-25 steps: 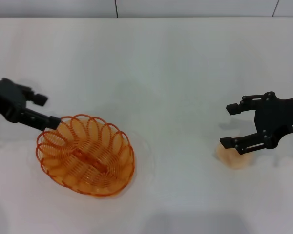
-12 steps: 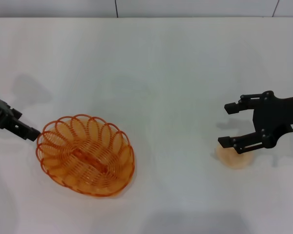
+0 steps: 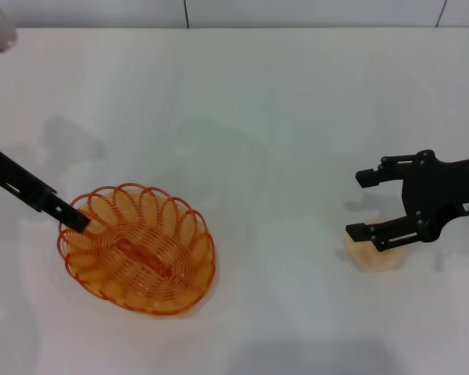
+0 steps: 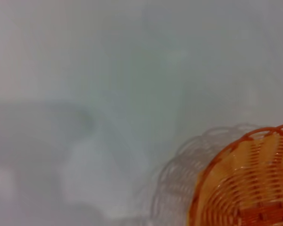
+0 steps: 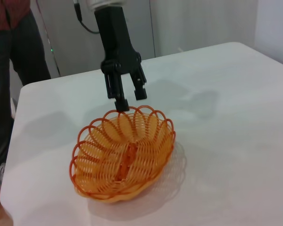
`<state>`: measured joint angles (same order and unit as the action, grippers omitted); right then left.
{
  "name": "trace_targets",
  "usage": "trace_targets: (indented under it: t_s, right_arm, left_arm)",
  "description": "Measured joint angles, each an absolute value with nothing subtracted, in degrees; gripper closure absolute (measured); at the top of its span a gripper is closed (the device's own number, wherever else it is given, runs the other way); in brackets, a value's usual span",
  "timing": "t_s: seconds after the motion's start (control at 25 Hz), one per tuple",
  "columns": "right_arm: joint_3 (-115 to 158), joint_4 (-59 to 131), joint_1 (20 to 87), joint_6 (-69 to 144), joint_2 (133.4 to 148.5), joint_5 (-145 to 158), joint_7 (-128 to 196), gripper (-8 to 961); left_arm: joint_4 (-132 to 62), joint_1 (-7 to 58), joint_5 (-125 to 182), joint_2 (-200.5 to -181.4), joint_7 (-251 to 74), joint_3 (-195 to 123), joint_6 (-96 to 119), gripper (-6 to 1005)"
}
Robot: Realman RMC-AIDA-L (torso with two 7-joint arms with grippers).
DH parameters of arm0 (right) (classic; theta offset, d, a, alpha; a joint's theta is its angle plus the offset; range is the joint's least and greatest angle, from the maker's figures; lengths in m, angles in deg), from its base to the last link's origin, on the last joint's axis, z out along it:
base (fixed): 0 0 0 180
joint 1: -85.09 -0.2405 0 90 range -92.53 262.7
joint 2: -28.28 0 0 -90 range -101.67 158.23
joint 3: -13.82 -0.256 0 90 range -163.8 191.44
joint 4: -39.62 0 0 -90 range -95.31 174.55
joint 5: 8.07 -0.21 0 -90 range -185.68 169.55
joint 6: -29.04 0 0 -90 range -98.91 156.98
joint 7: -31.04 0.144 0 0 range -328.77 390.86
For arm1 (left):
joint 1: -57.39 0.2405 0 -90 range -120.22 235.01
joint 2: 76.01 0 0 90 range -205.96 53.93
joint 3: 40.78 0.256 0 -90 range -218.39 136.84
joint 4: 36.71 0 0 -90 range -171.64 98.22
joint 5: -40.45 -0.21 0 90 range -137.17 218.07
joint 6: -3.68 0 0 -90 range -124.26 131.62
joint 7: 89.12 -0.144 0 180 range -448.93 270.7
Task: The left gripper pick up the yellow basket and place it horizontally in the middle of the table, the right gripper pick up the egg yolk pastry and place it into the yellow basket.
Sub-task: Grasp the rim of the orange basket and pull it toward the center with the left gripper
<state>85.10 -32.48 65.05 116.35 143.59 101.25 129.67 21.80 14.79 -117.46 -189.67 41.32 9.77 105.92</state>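
Observation:
The yellow basket [image 3: 137, 250] lies on the white table [image 3: 266, 117] at the front left; it also shows in the right wrist view [image 5: 125, 155] and the left wrist view [image 4: 250, 183]. My left gripper [image 3: 76, 219] hangs tilted down at the basket's left rim. In the right wrist view it [image 5: 130, 98] is open, one fingertip [image 5: 121, 104] touching the rim and the other just outside it. My right gripper [image 3: 363, 205] is open at the right, low over the table. The egg yolk pastry [image 3: 377, 255] lies partly under its nearer finger, not between the fingers.
The table's back edge meets a wall [image 3: 297, 12] at the top of the head view. A person [image 5: 12, 70] stands beside the table's corner in the right wrist view. Bare tabletop spans the middle between basket and pastry.
My left gripper has tipped steeply downward and come lower at the basket's left rim. My right gripper has slid a little left and toward the pastry. Basket and pastry have not moved.

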Motion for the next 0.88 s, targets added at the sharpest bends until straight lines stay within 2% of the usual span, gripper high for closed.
trace_targets:
  t_s: [0.12, 0.52, 0.88]
  right_arm:
    - [85.10, -32.43, 65.05, 116.46, 143.60, 101.22, 129.66, 108]
    - [85.10, -32.49, 65.05, 116.65, 143.59, 101.23, 129.67, 107]
    - [85.09, -32.48, 65.05, 116.67, 143.59, 101.25, 129.66, 107]
  left_arm:
    - [21.57, 14.72, -117.51, -190.49, 42.53, 10.22, 105.40, 124]
    - [18.94, 13.88, -118.96, -190.73, 46.70, 10.91, 102.94, 124]
    - [16.29, 12.28, -119.02, -191.02, 47.09, 10.98, 100.94, 194]
